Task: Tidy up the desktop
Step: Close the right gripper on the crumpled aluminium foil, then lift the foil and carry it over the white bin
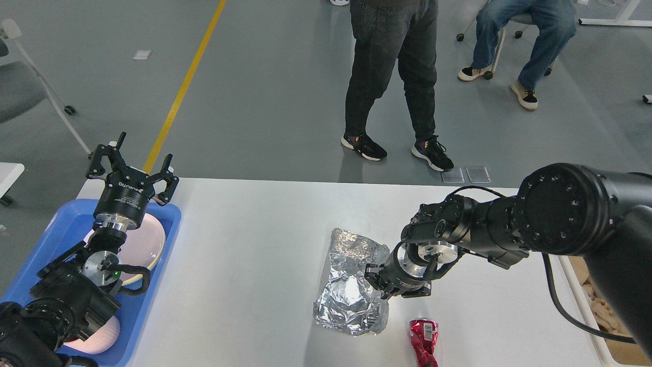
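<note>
Worktop (265, 244): white, fills the near half of the view, floor beyond its far edge.

Right end effector (378, 285): low over the worktop centre-right, pressed against the right side of a crumpled foil sheet (349, 298). Fingers are dark and seen end-on against the foil; can't tell if they're clamped on it or just touching. The foil is bunched up, standing partly off the surface, its far end higher than its near end.

Crushed red can (424, 340): lying on its side at the near edge, just right of the foil, below the right end effector, apart from both.

Left end effector (131, 167): raised at the far left, over the far end of a blue tray (153, 285), fingers spread wide, nothing between them.

The tray sits on the left end of the worktop. It holds a pale plate (147, 242), mostly hidden behind the left arm, and a second pale round piece (104, 340) at the near end, also partly hidden.

Right edge: a bin (598, 306) with light crumpled stuff in it, behind the right arm.

Background: one person standing (392, 81) on the grey floor past the far edge, another seated (524, 35) at far right. Yellow line (186, 81) on the floor, far left.
</note>
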You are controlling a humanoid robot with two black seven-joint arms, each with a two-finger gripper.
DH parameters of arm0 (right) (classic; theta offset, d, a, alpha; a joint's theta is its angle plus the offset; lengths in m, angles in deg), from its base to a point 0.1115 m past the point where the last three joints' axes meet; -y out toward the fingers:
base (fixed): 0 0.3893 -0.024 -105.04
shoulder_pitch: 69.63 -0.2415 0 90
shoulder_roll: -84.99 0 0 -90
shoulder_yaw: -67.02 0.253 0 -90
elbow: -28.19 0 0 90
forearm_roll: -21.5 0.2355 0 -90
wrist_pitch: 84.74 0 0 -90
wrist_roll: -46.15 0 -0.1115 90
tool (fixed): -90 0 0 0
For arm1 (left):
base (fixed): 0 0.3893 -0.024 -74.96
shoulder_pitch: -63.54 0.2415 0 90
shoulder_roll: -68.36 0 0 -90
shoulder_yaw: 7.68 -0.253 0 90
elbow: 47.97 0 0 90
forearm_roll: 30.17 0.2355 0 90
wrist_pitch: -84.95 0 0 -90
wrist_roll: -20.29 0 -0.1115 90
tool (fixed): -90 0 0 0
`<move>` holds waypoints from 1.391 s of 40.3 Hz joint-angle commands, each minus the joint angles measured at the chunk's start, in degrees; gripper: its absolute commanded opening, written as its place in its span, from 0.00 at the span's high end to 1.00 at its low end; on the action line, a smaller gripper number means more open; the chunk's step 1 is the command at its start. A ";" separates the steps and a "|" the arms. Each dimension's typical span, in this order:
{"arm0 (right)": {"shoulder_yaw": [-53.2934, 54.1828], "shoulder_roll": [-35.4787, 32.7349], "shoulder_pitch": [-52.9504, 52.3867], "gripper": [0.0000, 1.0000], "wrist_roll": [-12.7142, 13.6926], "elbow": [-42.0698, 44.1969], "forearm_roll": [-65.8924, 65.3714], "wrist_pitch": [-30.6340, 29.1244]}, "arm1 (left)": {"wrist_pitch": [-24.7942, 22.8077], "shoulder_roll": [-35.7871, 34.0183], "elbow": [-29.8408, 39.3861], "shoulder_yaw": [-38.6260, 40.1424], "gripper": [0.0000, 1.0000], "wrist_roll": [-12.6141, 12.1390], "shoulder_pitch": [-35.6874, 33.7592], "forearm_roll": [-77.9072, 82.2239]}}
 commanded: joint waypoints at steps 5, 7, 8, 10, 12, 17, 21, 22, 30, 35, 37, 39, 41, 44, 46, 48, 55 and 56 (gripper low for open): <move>0.05 -5.90 -10.41 1.00 -0.07 -5.35 0.46 -5.76 | 0.00 0.00 0.00 0.00 0.04 0.10 0.00 0.00; -0.13 -8.88 -14.17 1.00 -0.07 -6.49 0.46 -8.90 | 0.00 0.00 0.00 0.00 0.04 0.10 0.00 0.00; -0.30 -10.03 -15.50 1.00 -0.07 -6.76 0.46 -10.15 | 0.00 0.00 0.00 0.00 0.04 0.01 0.00 0.00; -0.83 -12.14 -17.97 1.00 -0.07 -6.94 0.46 -13.13 | 0.00 0.00 0.00 0.00 0.04 0.10 0.00 0.00; -1.27 -14.43 -20.43 1.00 -0.07 -7.20 0.37 -16.38 | 0.00 0.00 0.00 0.00 0.04 0.01 0.00 0.00; -4.25 -18.91 -26.75 1.00 -0.07 -8.25 0.19 -23.94 | 0.00 0.00 0.00 0.00 0.04 0.01 0.00 0.00; -8.64 -20.85 -32.90 1.00 -0.07 -9.39 0.11 -30.08 | 0.00 0.00 0.00 0.00 0.04 0.10 0.00 0.00; -9.52 -21.03 -33.79 1.00 -0.07 -9.49 0.11 -31.24 | 0.00 0.00 0.00 0.00 0.04 0.01 0.00 0.00; -16.47 -21.56 -39.59 1.00 -0.07 -9.58 0.02 -33.17 | 0.00 0.00 0.00 0.00 0.04 0.01 0.00 0.00; -20.60 -22.61 -41.71 1.00 -0.07 -9.22 -0.51 -33.17 | 0.00 0.00 0.00 0.00 0.04 0.10 0.00 0.00; -21.13 -23.40 -41.71 1.00 -0.07 -8.96 -1.21 -33.17 | 0.00 0.00 0.00 0.00 0.04 0.10 0.00 0.00; -21.57 -24.01 -41.71 1.00 -0.07 -8.87 -2.70 -33.17 | 0.00 0.00 0.00 0.00 0.04 0.10 0.00 0.00; -21.75 -24.89 -41.71 1.00 -0.07 -8.78 -4.37 -33.17 | 0.00 0.00 0.00 0.00 0.04 0.10 0.00 0.00; -21.84 -26.47 -41.71 1.00 -0.07 -8.78 -6.66 -33.17 | 0.00 0.00 0.00 0.00 0.04 0.10 0.00 0.00; -21.93 -27.44 -41.71 1.00 -0.07 -8.35 -8.06 -33.17 | 0.00 0.00 0.00 0.00 0.04 0.10 0.00 0.00; -22.10 -28.67 -41.71 1.00 -0.07 -7.56 -9.64 -33.17 | 0.00 0.00 0.00 0.00 0.04 0.10 0.00 0.00; -24.64 -31.66 -41.62 1.00 -0.07 -3.35 -14.91 -33.17 | 0.00 0.00 0.00 0.00 0.04 0.10 0.00 0.00; -25.09 -32.01 -41.62 1.00 -0.07 -2.90 -15.53 -33.17 | 0.00 0.00 0.00 0.00 0.04 0.01 0.00 0.00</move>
